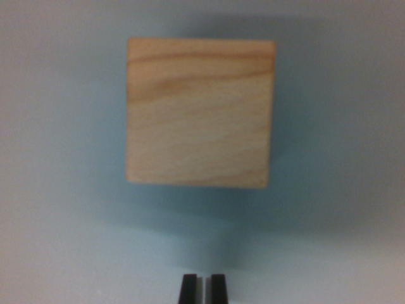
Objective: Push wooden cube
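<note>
Wrist view: a pale, square-faced wooden cube [200, 112] with darker grain bands near its top edge lies on a plain grey-white surface [57, 190], just above the frame's centre, toward twelve o'clock. At six o'clock, the black two-fingered gripper [202, 288] shows only its tips, drawn nearly together with a thin slit between them. It holds nothing and sits apart from the cube.
</note>
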Motion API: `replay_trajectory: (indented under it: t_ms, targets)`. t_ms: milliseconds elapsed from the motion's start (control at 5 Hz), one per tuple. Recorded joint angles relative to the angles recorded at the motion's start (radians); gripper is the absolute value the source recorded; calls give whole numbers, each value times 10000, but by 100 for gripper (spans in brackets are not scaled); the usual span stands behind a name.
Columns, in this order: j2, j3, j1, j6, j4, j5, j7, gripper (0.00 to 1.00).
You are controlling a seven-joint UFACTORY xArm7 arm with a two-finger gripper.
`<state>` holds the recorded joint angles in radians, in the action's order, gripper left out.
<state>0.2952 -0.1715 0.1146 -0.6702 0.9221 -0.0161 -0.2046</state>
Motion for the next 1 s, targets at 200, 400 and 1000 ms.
replay_trajectory:
  t_ms: [200, 400, 1000]
  targets:
    - [0, 0, 0, 0, 0, 0, 0, 100]
    - [117, 15, 0, -73, 189, -12, 13, 100]
    - [282, 36, 1, -176, 456, -29, 32, 100]
